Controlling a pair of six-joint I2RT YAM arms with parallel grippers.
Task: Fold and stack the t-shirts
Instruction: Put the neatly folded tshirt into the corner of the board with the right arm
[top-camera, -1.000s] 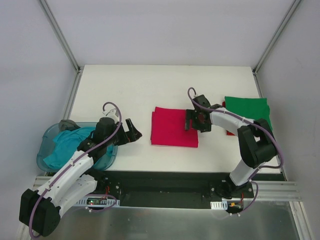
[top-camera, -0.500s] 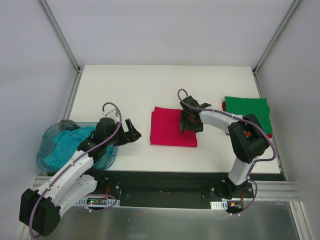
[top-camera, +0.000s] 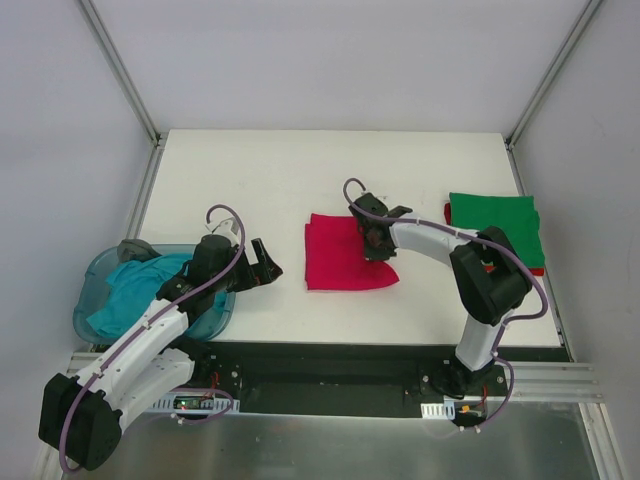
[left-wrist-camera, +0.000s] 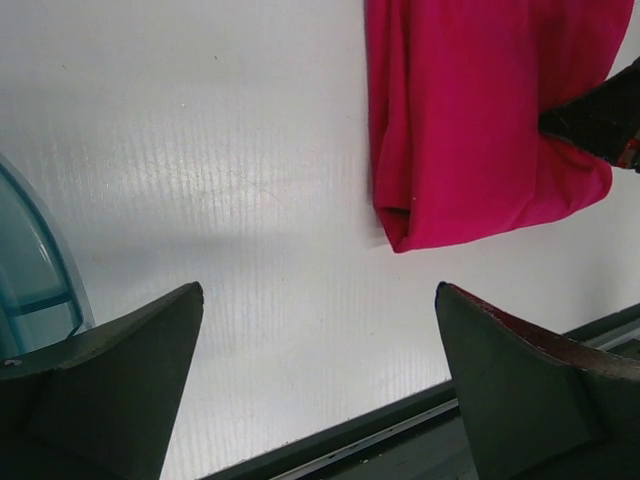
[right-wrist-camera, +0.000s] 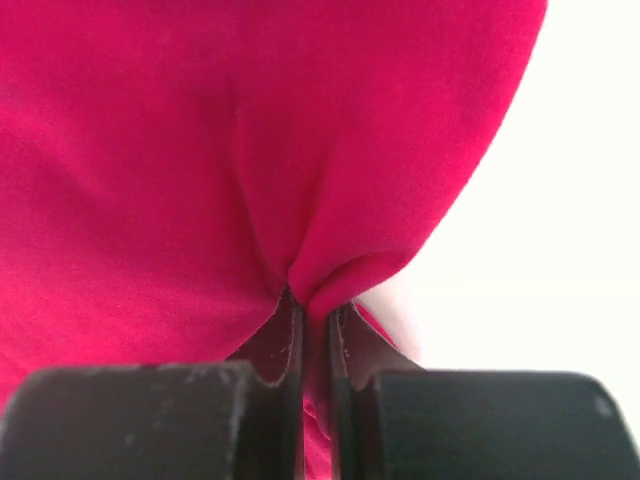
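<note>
The right gripper (right-wrist-camera: 315, 310) is clenched on a pinched-up fold of the red shirt (top-camera: 340, 262), its two fingers pressed together with cloth between them. From that grip the shirt spreads flat on the table (top-camera: 250, 180), away toward the left arm and the near edge. Well off to this gripper's right lies the folded green shirt (top-camera: 495, 220), with a strip of red cloth (top-camera: 448, 212) showing at its edge. The left gripper (top-camera: 262, 265) holds nothing, its fingers spread wide above bare table. The red shirt lies ahead of its fingertips, apart from them. Just behind it, under its arm, sits the blue tub (top-camera: 90, 300) with the teal shirt (top-camera: 130, 290) heaped inside.
</note>
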